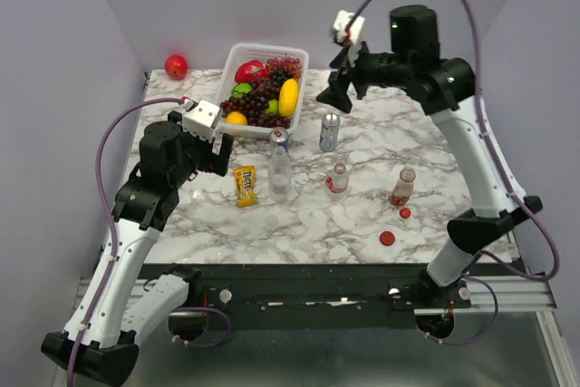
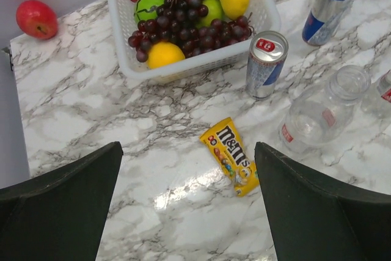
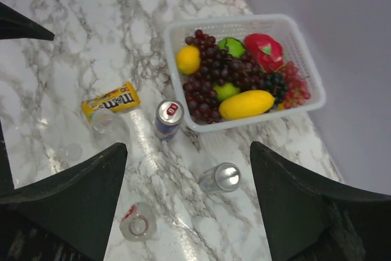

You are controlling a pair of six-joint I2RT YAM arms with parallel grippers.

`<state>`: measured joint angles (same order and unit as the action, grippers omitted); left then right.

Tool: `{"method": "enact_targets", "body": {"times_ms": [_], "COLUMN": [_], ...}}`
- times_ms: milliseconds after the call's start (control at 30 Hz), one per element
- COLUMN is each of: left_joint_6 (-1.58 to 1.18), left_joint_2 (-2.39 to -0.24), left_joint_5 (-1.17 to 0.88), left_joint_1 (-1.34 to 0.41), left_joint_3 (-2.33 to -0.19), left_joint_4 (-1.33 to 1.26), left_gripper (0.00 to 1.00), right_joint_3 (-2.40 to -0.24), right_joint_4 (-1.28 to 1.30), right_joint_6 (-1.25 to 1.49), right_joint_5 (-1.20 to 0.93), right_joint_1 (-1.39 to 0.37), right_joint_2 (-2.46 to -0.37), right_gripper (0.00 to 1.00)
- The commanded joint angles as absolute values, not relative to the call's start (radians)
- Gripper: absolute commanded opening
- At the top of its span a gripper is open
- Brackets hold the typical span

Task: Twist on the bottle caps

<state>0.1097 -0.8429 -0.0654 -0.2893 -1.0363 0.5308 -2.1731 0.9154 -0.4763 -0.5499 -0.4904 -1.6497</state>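
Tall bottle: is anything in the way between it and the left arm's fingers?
Only the M&M's bag lies flat on the table, roughly between the open left fingers and the tall bottle; the fingers could probably pass over it. A soda can stands close beside the bottle, off that line.

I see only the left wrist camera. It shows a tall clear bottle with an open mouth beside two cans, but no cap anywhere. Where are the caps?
Observer: One red cap lies on the table at the front right, just in front of a short bottle that your view misses.
Operator: Is there only this one?
Observer: No, a second red cap lies closer to the front edge.
Operator: And what is the right gripper doing?
Observer: The right gripper hangs high above the cans and the basket, open and holding nothing.
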Motion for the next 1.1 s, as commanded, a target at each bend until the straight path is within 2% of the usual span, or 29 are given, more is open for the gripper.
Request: {"method": "enact_targets", "body": {"times_ms": [0,67,100,133,367,767,1000,1067], "left_joint_6": [0.166,0.144,0.144,0.143,0.167,0.173,0.182,0.207], "left_joint_2": [-0.802,-0.743,-0.723,-0.691,-0.647,-0.664,-0.69,-0.696], "left_joint_5": [-0.012,-0.008,-0.026,-0.044,-0.094,-0.164,-0.27,-0.328], "left_joint_1": [-0.29,-0.287,-0.278,-0.27,-0.23,-0.222,-0.222,-0.222], "left_joint_3": [-1.054,-1.02,-0.988,-0.976,-0.957,-0.933,-0.913,-0.885], "left_joint_4": [0.647,0.672,0.687,0.705,0.762,0.723,0.693,0.658], "left_gripper": [0.99,0.99,0.99,0.99,0.99,0.98,0.98,0.99], "right_joint_3": [-2.261,-2.229,-2.206,-2.138,-2.094,-2.085,-2.08,-2.085], "right_joint_4": [1.166,1.172,1.151,1.126,1.003,0.969,0.966,0.976], "right_joint_6": [-0.604,-0.653,-0.661,-0.663,-0.594,-0.58,-0.58,-0.581], "right_joint_5": [-0.571,-0.609,-0.623,-0.629,-0.517,-0.456,-0.468,-0.485], "right_joint_1": [-0.627,-0.687,-0.704,-0.721,-0.784,-0.785,-0.785,-0.787], "right_joint_2": [-1.82,-1.844,-1.847,-1.842,-1.902,-1.979,-1.996,-2.005], "right_gripper": [0.88,0.88,0.98,1.0,0.98,0.77,0.57,0.46]}}
